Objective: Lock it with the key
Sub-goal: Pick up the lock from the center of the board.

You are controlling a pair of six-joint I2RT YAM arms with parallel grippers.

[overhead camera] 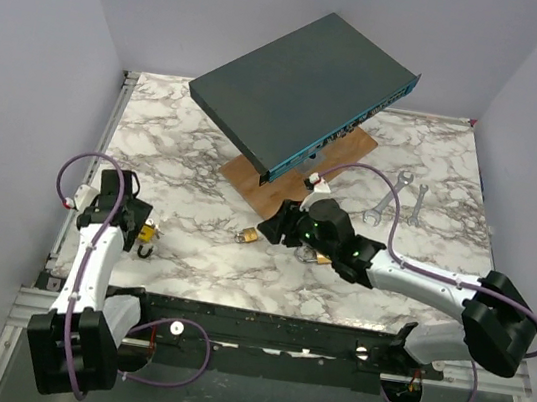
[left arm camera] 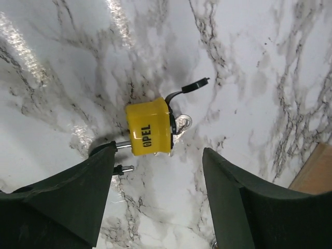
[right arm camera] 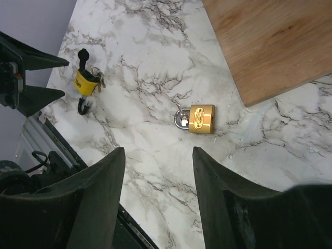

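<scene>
Top view, counter [overhead camera: 205,151]: marble, carrying all items listed below.
Top view, yellow padlock [overhead camera: 147,234]: lies near the left edge, just beside my left jaws.
Top view, brass padlock [overhead camera: 245,235]: lies mid-counter, just ahead of my right jaws.
Top view, wooden board [overhead camera: 297,180]: lies under the tilted dark box [overhead camera: 301,85]; two wrenches [overhead camera: 403,196] lie to its right.
Left wrist view, left jaws: spread, pinching nothing.
Left wrist view, yellow padlock [left arm camera: 149,127]: lies flat on the counter beyond my fingertips; its shackle end is near one finger [left arm camera: 88,181].
Left wrist view, key [left arm camera: 194,85]: silver head at the padlock's far end; I cannot tell whether it is seated.
Right wrist view, right jaws: spread, above bare counter, pinching nothing.
Right wrist view, brass padlock [right arm camera: 201,118]: lies flat, apart from the board [right arm camera: 270,41].
</scene>
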